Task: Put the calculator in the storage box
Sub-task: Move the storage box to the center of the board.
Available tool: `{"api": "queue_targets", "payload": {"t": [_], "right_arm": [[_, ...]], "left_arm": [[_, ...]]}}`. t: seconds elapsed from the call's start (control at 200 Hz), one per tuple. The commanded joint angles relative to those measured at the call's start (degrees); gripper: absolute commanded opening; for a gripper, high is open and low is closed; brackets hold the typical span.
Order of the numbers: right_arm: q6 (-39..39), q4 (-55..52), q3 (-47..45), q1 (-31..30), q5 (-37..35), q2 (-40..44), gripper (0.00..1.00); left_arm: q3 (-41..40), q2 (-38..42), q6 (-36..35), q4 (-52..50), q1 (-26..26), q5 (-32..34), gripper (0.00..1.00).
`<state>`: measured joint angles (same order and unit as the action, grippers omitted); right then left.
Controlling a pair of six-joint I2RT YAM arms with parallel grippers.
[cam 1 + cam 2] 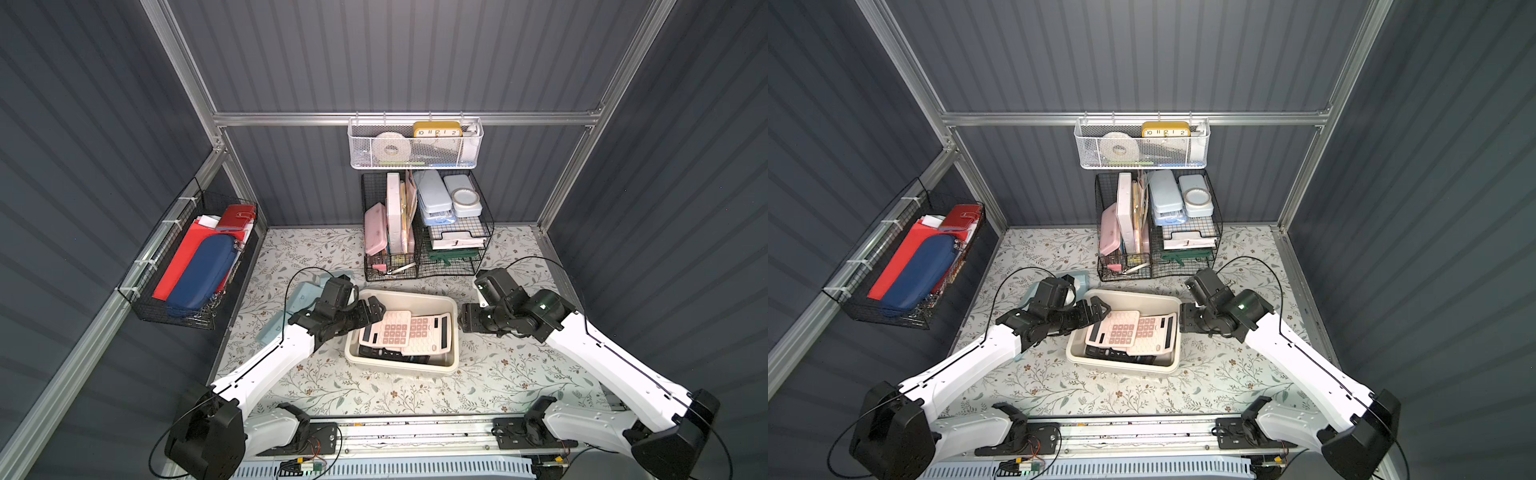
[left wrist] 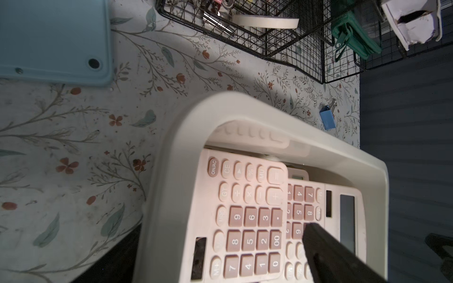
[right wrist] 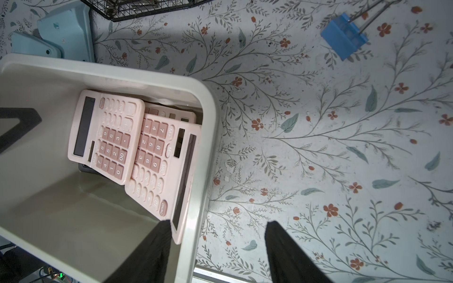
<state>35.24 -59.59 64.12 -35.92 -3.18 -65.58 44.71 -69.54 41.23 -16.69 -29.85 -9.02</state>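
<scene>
Left gripper (image 1: 374,309) hangs wide open and empty over the left rim of the box (image 1: 399,366); right gripper (image 3: 217,245) straddles its right wall, jaws apart, gripping nothing. Pink with rose keys, the calculator (image 1: 388,328) lies topmost inside, overlapping a second pink one (image 1: 430,332) above dark ones (image 1: 374,353). Only the wrist views show a blue clip (image 3: 343,36) beyond. At the back edge of the tabletop (image 1: 291,249), a wire rack (image 1: 372,191) holds cases (image 1: 432,195).

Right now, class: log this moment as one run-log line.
stage: upper pink calculator in storage box | left claw: open, over box | right claw: open, straddling box wall | held: nothing
</scene>
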Motion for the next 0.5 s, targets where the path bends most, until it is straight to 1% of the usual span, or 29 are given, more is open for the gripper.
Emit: {"api": "queue_targets", "payload": {"t": [0.0, 0.12, 0.285, 0.35, 0.425, 0.49], "right_arm": [[-1.3, 0.2, -0.4, 1.0, 0.4, 1.4, 0.66], [-1.7, 0.2, -0.2, 1.7, 0.8, 1.8, 0.66], [-2.4, -0.1, -0.7, 3.0, 1.2, 2.8, 0.66], [-2.6, 0.1, -1.1, 4.0, 1.8, 3.6, 0.66], [-3.1, 0.1, -1.0, 4.5, 2.3, 4.2, 0.66], [-3.4, 0.9, -0.8, 4.7, 3.5, 4.9, 0.66]], "left_arm": [[-0.9, 0.5, 4.5, 5.2, -3.9, -5.8, 0.99], [0.1, -3.3, 7.9, 8.8, -9.9, -4.1, 0.99], [1.2, -7.5, 11.5, 12.9, -14.6, -2.6, 0.99], [2.1, -7.5, 11.7, 12.7, -15.2, -1.8, 0.99], [3.4, -6.0, 11.0, 10.3, -15.2, 0.8, 0.99], [4.9, -4.1, 10.8, 4.8, -14.5, 5.3, 0.99]]}}
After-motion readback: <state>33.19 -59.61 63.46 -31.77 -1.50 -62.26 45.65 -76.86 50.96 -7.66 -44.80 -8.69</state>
